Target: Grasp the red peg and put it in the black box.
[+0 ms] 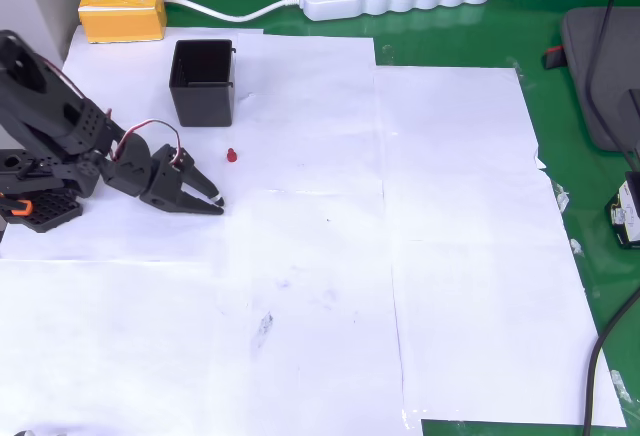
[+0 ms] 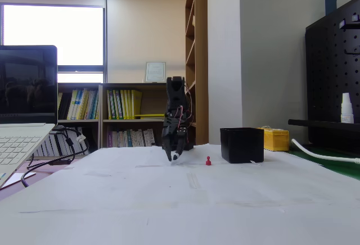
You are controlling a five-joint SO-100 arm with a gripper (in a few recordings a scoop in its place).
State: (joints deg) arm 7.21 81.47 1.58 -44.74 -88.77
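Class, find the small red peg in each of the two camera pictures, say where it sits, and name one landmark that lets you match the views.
Overhead view: the red peg lies on white paper, just below and right of the black box, up and right of the gripper tips.
Fixed view: the red peg stands between the gripper and the black box.
Shared landmark: the black box.

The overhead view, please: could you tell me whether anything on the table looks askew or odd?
Nothing serious. The white paper sheets are laid unevenly, with mismatched edges and faint smudges. The red peg stands on the paper, apart from the black box and the hand.
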